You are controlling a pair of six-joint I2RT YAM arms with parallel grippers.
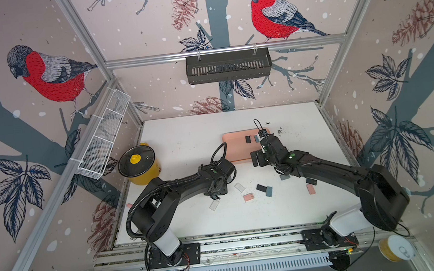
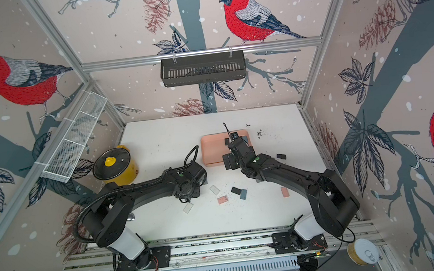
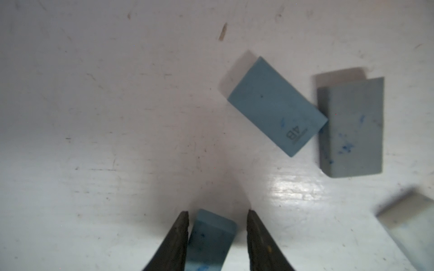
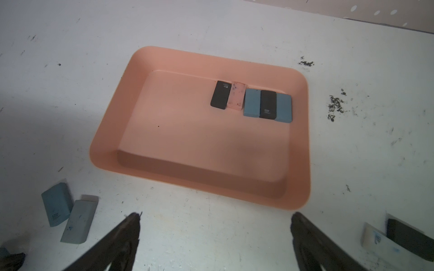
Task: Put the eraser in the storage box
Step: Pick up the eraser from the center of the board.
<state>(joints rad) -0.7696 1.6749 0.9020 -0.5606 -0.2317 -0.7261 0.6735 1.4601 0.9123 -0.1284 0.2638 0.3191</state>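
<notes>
Left arm (image 1: pixel 179 184), right arm (image 1: pixel 329 169): black, white base links (image 1: pixel 166 240), green lights (image 1: pixel 292 157); corrugated conduit (image 1: pixel 129 222) on left.

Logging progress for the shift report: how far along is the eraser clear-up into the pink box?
Done: five erasers lie in the storage box. In hand: the left gripper straddles a blue eraser on the table, jaws not yet clamped; the right gripper hangs open and empty near the box. Left: that eraser plus several loose erasers on the table.
</notes>
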